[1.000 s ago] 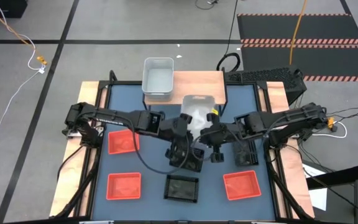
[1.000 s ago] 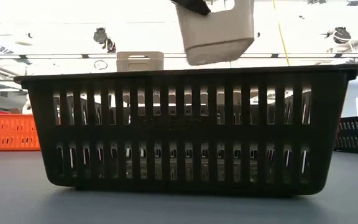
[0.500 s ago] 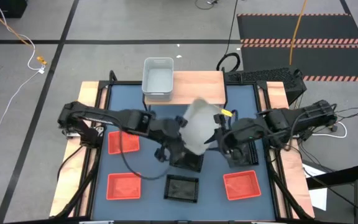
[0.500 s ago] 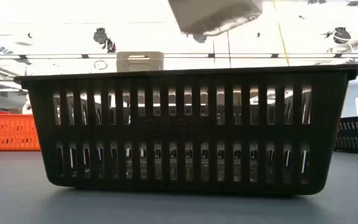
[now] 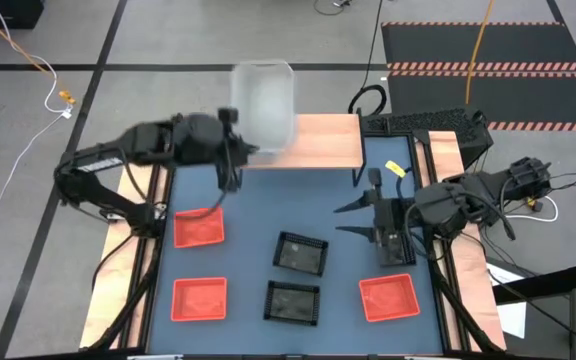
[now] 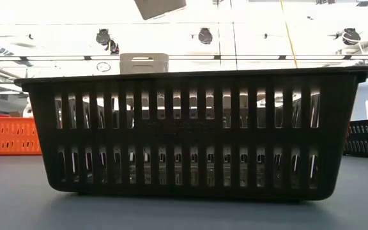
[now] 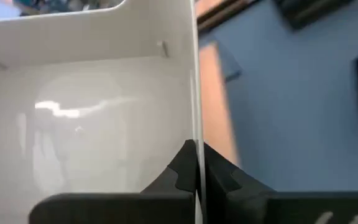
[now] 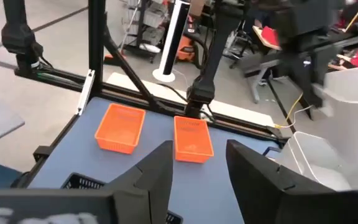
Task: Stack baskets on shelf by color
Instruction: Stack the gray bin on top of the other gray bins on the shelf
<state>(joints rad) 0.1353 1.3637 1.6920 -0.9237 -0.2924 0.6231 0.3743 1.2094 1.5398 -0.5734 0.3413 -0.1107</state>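
Observation:
My left gripper [image 5: 231, 150] is shut on a white basket [image 5: 264, 102], raised over the left end of the wooden shelf [image 5: 323, 140]. Another white basket [image 6: 144, 62] stands on the shelf below it. My right gripper [image 5: 360, 220] hangs open over the table's right half and holds nothing. Its fingers [image 8: 160, 177] are spread apart. Three red baskets [image 5: 198, 228] [image 5: 199, 298] [image 5: 389, 297] and two black baskets [image 5: 301, 253] [image 5: 293, 302] sit on the blue table. A third black basket [image 5: 396, 248] lies partly under the right arm. My left gripper pinches one upright wall of the white basket at its rim [image 7: 196, 127], one finger [image 7: 179, 171] inside the basket and the other [image 7: 222, 177] outside. The fingers come from above, slanting down. The basket hangs lifted clear, high over the shelf.
Black shelf legs and frame rails [image 5: 360, 160] stand at the table's far edge. The nearest black basket [image 6: 197, 131] fills the low view. Bare blue table [image 5: 268, 200] lies between the shelf and the baskets.
My left gripper has carried the white basket up from the table's middle and toward the far left, to above the shelf's left end. My right gripper has opened, let go of that basket and risen higher over the table.

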